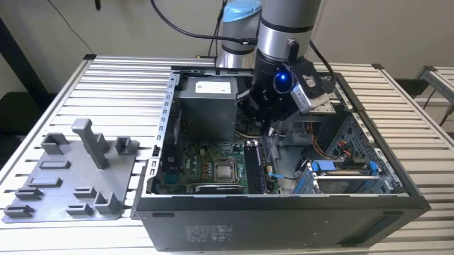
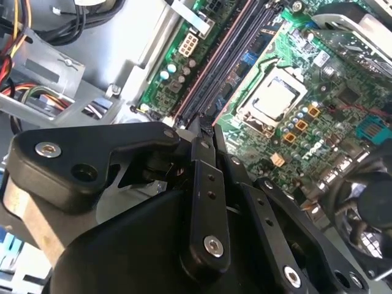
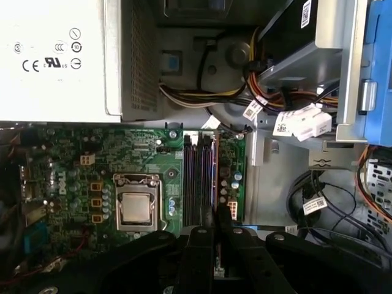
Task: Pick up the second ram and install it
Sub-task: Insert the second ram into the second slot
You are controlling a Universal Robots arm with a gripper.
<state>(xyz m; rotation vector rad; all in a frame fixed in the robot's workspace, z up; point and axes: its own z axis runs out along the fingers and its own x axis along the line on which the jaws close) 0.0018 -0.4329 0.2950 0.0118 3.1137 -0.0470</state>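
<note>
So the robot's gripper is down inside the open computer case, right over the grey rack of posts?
Not quite. The gripper is inside the open computer case, but over the green motherboard. The exterior view shows the grey rack outside, on the table at that view's left.

A pale wall [image 1: 369,32] stands at twelve o'clock behind the slatted white tabletop [image 1: 120,95]; dark floor [image 1: 18,114] shows at nine o'clock.

Silver arm [image 1: 284,21], black screwed pincer [image 2: 205,138]

One computer case [image 1: 284,212], one green board [image 3: 92,159], one grey fixture [image 1: 71,180].
</note>
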